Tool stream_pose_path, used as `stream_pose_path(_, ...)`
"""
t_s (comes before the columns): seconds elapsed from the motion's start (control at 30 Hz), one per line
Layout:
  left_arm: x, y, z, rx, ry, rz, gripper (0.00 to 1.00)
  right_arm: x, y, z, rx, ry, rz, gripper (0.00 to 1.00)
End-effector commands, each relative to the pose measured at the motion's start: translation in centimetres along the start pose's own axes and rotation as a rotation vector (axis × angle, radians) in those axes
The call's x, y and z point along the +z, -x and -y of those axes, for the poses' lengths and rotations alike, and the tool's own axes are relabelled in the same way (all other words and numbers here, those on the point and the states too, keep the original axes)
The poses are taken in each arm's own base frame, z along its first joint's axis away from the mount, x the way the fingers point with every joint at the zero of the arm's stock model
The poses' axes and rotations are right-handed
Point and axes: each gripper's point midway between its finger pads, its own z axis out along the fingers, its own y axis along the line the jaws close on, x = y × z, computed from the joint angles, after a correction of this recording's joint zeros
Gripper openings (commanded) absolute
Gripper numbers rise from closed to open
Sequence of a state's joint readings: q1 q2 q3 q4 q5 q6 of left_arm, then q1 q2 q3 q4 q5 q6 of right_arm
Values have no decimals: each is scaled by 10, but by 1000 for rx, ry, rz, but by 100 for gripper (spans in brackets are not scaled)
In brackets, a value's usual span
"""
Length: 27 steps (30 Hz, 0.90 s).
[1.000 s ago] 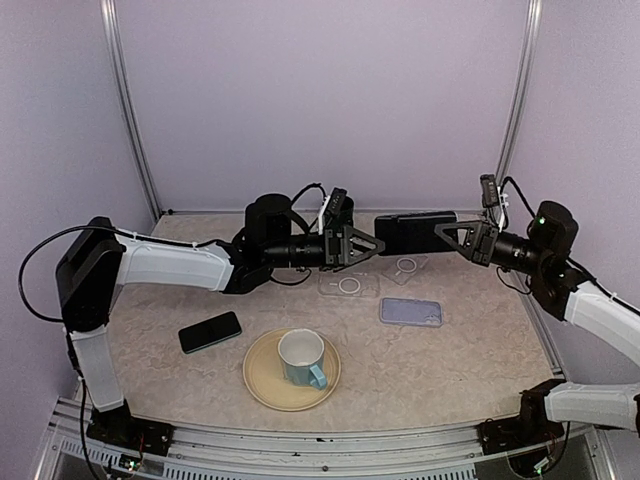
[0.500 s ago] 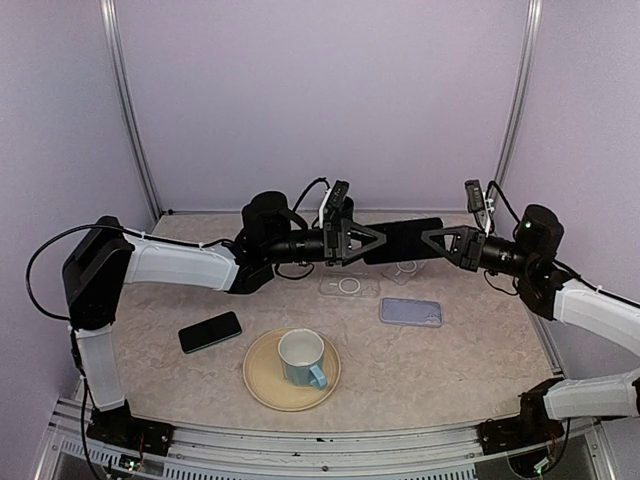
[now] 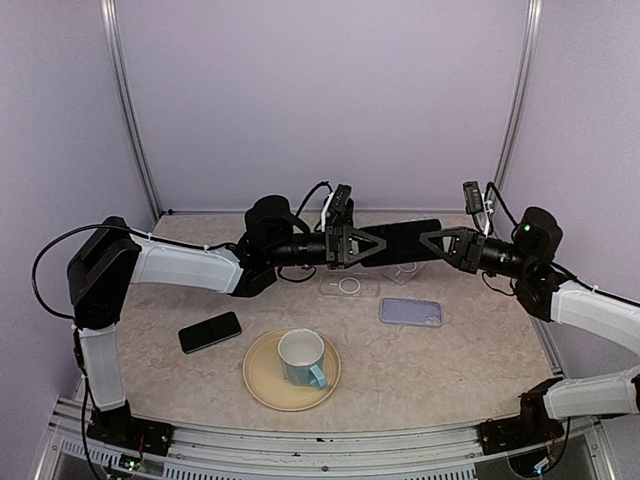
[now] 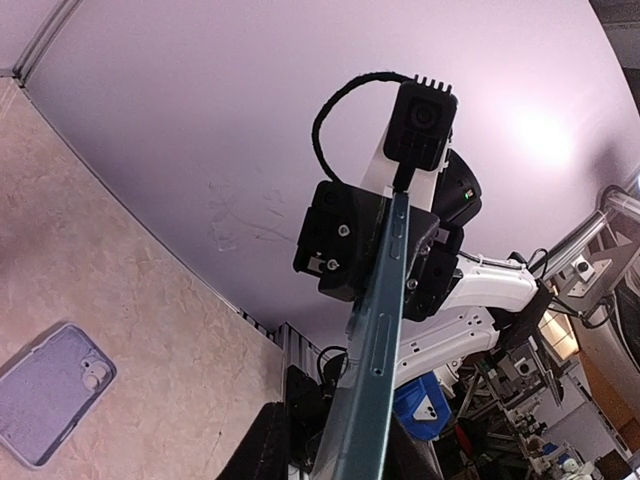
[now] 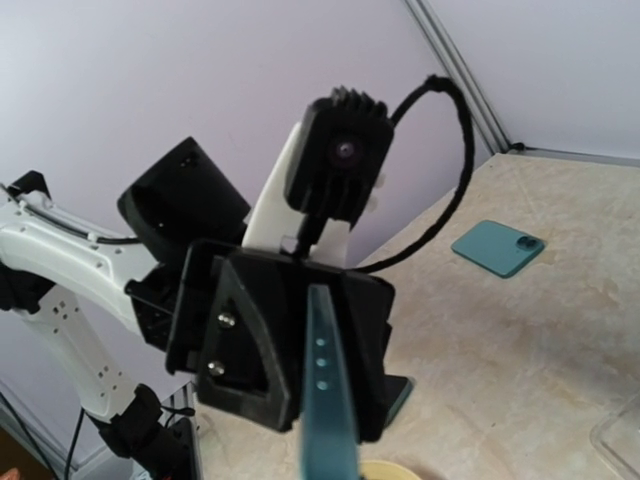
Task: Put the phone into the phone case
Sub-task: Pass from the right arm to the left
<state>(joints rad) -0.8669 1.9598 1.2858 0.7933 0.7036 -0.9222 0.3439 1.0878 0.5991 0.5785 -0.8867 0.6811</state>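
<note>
Phone [image 3: 402,238] held aloft, right fingers [image 3: 433,241] clamping one end, left fingers closing around the other.

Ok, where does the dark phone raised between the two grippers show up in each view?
Top external: phone at centre, in the air between the left gripper and the right gripper.
Left wrist: phone edge-on, rising from the bottom centre.
Right wrist: phone edge-on, at the bottom centre.
Shared landmark: the marbled tabletop, seen in all three.
</note>
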Motion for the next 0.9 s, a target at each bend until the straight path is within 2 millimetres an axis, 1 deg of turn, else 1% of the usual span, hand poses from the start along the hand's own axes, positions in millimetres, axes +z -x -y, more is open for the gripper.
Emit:
stream_pose_path(0.0, 7, 3, 32, 63, -103, 4, 23, 2, 5, 0, -24, 5, 27, 0)
stream_pose_path(0.23, 5, 2, 38, 77, -125, 2, 1, 3, 4, 7, -2, -25, 28, 0)
stream_pose_path(0.4, 4, 1, 38, 73, -125, 1, 0, 5, 0, 19, 26, -69, 10, 0)
stream_pose_path(0.47, 4, 2, 33, 60, -108, 0, 0, 6, -2, 22, 34, -80, -3, 4)
stream_pose_path(0.5, 4, 3, 28, 51, -91, 3, 0, 7, -3, 24, 33, -88, -10, 10)
stream_pose_path(0.53, 3, 4, 25, 47, -78, 6, 0, 7, -5, 28, 39, -104, -20, 19)
stream_pose_path(0.57, 2, 5, 21, 45, -63, 6, 0, 7, -6, 31, 39, -120, -29, 32)
stream_pose_path(0.6, 1, 5, 18, 41, -45, 6, 0, 6, -7, 34, 39, -138, -38, 42)
stream_pose_path(0.63, 0, 6, 13, 39, -26, 5, 0, 6, -8, 36, 38, -154, -45, 51)
stream_pose_path(0.67, -1, 6, 10, 37, -10, 5, 0, 5, -9, 38, 38, -166, -52, 59)
stream_pose_path(0.7, -3, 6, 6, 33, 7, 4, 0, 4, -9, 40, 37, -180, -55, 66)
stream_pose_path(0.77, -5, 7, 1, 29, 29, 0, 0, 1, -9, 44, 39, -208, -60, 75)
stream_pose_path(0.87, -6, 8, -5, 23, 51, -2, 0, -2, -9, 51, 51, -251, -71, 86)
